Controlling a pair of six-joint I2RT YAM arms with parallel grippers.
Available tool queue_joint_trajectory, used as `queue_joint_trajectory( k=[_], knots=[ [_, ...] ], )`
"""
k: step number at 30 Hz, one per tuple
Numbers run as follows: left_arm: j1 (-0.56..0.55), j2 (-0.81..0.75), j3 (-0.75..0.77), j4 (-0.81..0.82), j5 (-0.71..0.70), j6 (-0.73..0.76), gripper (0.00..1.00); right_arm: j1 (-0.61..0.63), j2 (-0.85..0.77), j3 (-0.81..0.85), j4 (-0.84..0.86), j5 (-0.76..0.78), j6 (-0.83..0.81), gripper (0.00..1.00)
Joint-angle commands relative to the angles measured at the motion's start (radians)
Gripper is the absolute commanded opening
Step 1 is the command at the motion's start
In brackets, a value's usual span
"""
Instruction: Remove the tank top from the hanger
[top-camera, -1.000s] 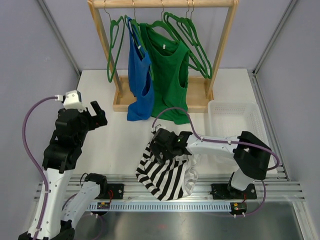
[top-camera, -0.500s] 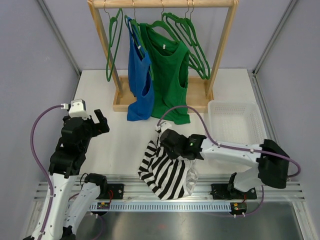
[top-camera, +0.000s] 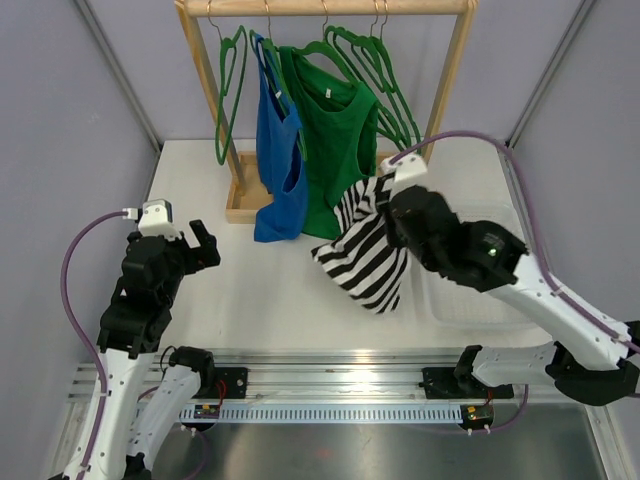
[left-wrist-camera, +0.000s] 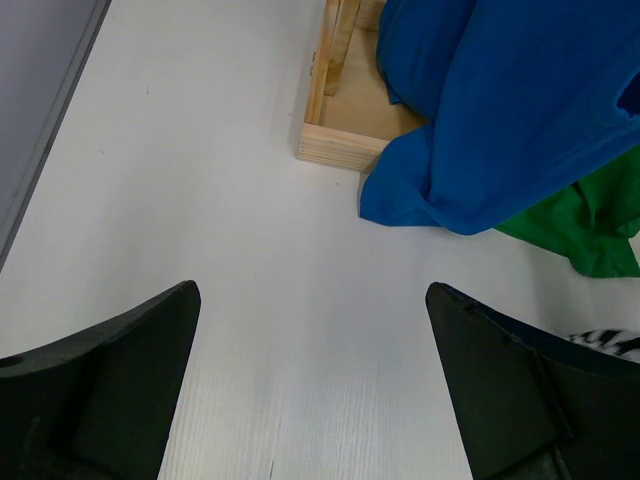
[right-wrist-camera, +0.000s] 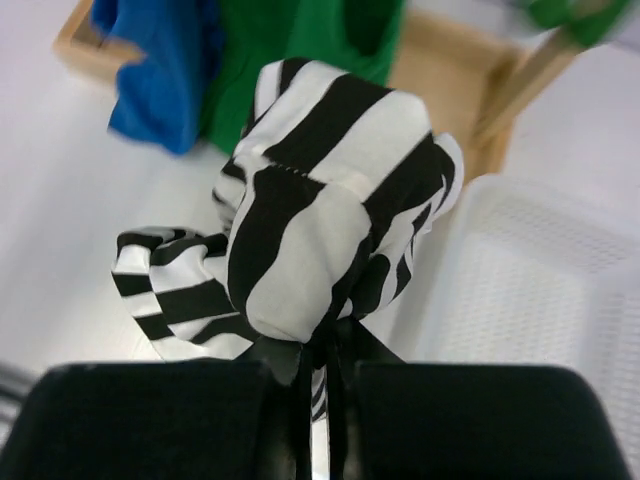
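Black-white striped tank top (top-camera: 367, 252) bunched, dangling mid-air, pinched by right end effector (right-wrist-camera: 322, 352).

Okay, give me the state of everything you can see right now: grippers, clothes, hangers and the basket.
Right gripper: jaws shut on the striped tank top.
Left gripper: jaws open, holding nothing.
Striped tank top: hanger-free, dangling in the air.
Blue tank top: hanging on the rack.
Green tank top: hanging on the rack.
Spare green hangers: bare, on the rack.
White basket: nothing visible inside.

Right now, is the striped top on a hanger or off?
Off: the striped top hangs bunched from the shut right gripper, with no hanger visible in it.
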Motion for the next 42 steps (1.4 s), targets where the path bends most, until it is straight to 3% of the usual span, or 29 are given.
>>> queue_joint_trajectory(
  k=[1, 6, 12, 16, 24, 27, 30, 32, 34, 35, 42],
  knots=[
    [0.004, -0.018, -0.005, 0.06, 0.015, 0.007, 0.99, -0.083, -0.044, 0.196, -0.125, 0.147, -0.102, 0.0],
    [0.004, -0.03, -0.008, 0.06, 0.007, 0.007, 0.99, -0.181, -0.052, 0.321, -0.193, 0.25, -0.163, 0.0],
    [0.004, -0.023, -0.008, 0.058, -0.014, 0.001, 0.99, -0.249, -0.079, 0.278, -0.176, 0.411, -0.19, 0.0],
    [0.004, -0.015, -0.005, 0.057, -0.014, -0.002, 0.99, -0.315, -0.084, 0.07, -0.147, 0.366, -0.088, 0.0],
    [0.004, 0.031, 0.062, 0.015, -0.025, -0.08, 0.99, -0.612, -0.064, -0.314, 0.011, 0.139, 0.038, 0.0],
    [0.004, 0.036, 0.091, 0.008, -0.001, -0.102, 0.99, -0.655, -0.009, -0.325, 0.003, 0.074, 0.081, 0.1],
    [0.004, 0.056, 0.121, -0.009, 0.058, -0.108, 0.99, -0.68, 0.048, -0.342, 0.002, 0.048, 0.097, 0.27],
    [0.004, 0.066, 0.153, -0.018, 0.105, -0.111, 0.99, -0.695, 0.095, -0.334, -0.021, 0.068, 0.118, 0.59],
    [0.004, 0.091, 0.2, -0.023, 0.136, -0.119, 0.99, -0.695, 0.111, -0.325, -0.037, 0.08, 0.138, 0.75],
    [0.002, 0.103, 0.223, -0.029, 0.147, -0.12, 0.99, -0.697, 0.106, -0.322, -0.04, 0.092, 0.143, 0.98],
    [-0.102, 0.223, 0.484, -0.083, 0.102, -0.145, 0.99, -0.698, -0.048, -0.241, -0.06, 0.112, 0.144, 0.99]
  ],
)
